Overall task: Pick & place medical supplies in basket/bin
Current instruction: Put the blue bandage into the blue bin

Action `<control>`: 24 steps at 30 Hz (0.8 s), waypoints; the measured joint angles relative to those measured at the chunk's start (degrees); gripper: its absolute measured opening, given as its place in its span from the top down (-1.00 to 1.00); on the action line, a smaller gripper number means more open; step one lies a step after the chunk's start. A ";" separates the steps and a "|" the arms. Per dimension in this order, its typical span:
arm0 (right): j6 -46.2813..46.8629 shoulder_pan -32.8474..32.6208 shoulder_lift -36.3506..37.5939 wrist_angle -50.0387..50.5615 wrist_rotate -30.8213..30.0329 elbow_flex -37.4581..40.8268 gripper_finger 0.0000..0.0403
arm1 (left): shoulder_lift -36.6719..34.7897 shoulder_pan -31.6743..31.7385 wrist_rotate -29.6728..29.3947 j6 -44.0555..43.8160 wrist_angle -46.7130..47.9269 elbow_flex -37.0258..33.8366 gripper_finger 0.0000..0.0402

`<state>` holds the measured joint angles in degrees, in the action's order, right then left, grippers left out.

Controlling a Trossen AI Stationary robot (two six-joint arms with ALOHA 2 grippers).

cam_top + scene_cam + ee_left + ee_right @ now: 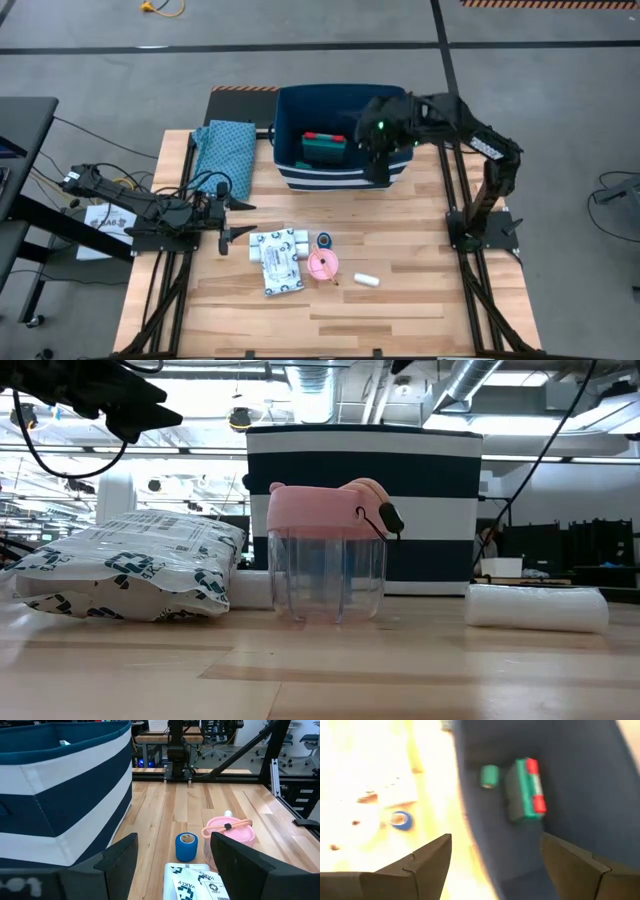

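Over bin (340, 135), right fingers (492, 865) spread wide and empty above teal box (525, 790) and green roll (489, 776) already inside; left fingers (172, 857) part-open, empty, near blue roll (186, 847) on worktop (400, 310): best closed squarely around roll.

A teal patterned folded cloth (225, 150) is lying on the light wooden table (400, 300), at its far left part. Black cables (100, 135) are trailing across the grey floor (560, 90) to the left of the table, and a yellow cord (160, 7) is lying on the floor at the far edge. Beyond the table, workbenches and office chairs (295, 742) are standing in the room.
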<state>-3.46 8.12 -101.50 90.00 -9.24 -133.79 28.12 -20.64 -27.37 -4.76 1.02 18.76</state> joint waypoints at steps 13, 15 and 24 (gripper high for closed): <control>12.81 -13.43 -8.08 -0.24 -0.04 -0.03 -0.45 | 0.00 0.00 -0.01 -0.03 1.62 0.00 -0.20; 13.57 -14.62 -9.64 0.13 -0.12 0.15 -0.45 | 0.02 0.00 0.01 -0.01 2.08 0.00 -0.20; 7.62 -18.14 -15.98 0.03 -0.37 0.08 -0.45 | 0.02 -0.02 0.29 0.60 2.62 0.00 -0.20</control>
<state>4.16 -10.02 -117.48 90.03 -9.60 -133.71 28.14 -20.66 -27.08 -4.16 3.64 18.76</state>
